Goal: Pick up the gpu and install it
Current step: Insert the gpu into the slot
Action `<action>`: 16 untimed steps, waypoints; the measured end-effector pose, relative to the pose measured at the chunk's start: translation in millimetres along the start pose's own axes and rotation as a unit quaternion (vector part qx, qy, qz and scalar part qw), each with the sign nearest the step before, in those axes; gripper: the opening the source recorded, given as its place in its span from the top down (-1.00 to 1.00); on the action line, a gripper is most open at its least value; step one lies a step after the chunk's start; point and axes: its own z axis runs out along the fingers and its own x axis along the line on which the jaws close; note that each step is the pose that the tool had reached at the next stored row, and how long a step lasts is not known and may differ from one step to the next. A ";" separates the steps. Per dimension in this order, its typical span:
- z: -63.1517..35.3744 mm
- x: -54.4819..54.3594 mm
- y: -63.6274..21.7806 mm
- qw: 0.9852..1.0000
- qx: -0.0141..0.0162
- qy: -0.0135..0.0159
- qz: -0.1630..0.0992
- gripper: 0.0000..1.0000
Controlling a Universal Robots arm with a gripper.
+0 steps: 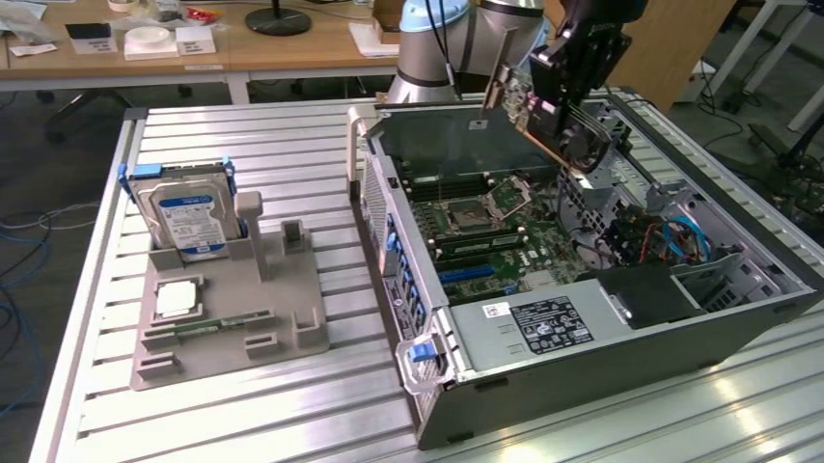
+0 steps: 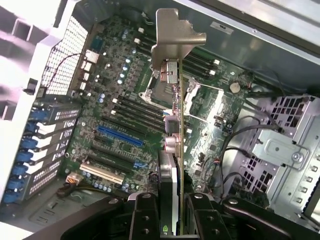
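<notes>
Under the gpu in the end effector the motherboard lies open, hemmed by the case wall, power supply, cables and drive cage.

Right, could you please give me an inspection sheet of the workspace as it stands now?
Surface: slotted metal table, bearing an open computer case and a grey fixture tray.
Job's things: gpu held over the motherboard, not seated in a slot.
Clutter: hard drive upright in the tray.
Grippers: pincer shut on the gpu.
Cables: blue cables inside the case; floor cables beside the table.
Surroundings: wooden desks behind, with small items.
</notes>
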 end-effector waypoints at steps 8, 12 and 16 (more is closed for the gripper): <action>0.2 0.0 0.0 0.999 -0.001 -0.001 -0.047 0.44; 0.2 0.0 0.0 0.997 -0.001 -0.002 -0.075 0.44; 0.3 0.0 0.0 0.995 -0.002 -0.002 -0.102 0.44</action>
